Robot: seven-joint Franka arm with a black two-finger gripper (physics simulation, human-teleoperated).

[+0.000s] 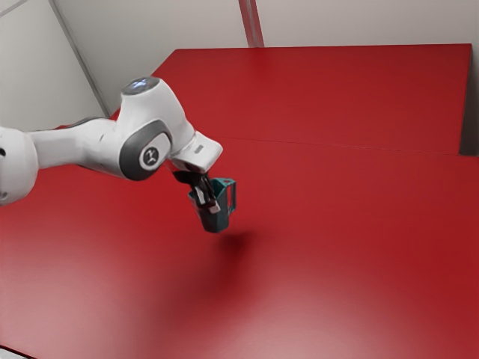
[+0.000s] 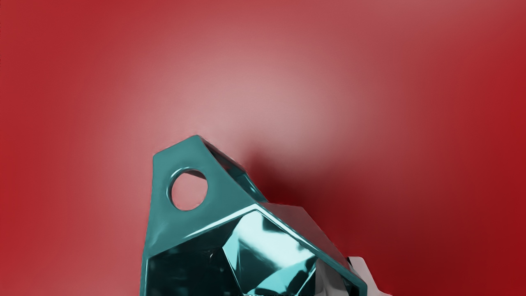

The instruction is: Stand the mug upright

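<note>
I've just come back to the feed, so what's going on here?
The robot arm's black two-finger end effector is gripping a teal faceted mug and seems to hold it above the glossy red table. The mug's opening faces mostly upward, but it looks somewhat tilted and isn't set down yet.

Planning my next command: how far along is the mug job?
Lifting looks done: the mug hangs above the table, apart from its shadow. In hand: the end effector grips it, mouth upward but body tilted. Left, I judge: level it, lower it onto its base, release.
</note>
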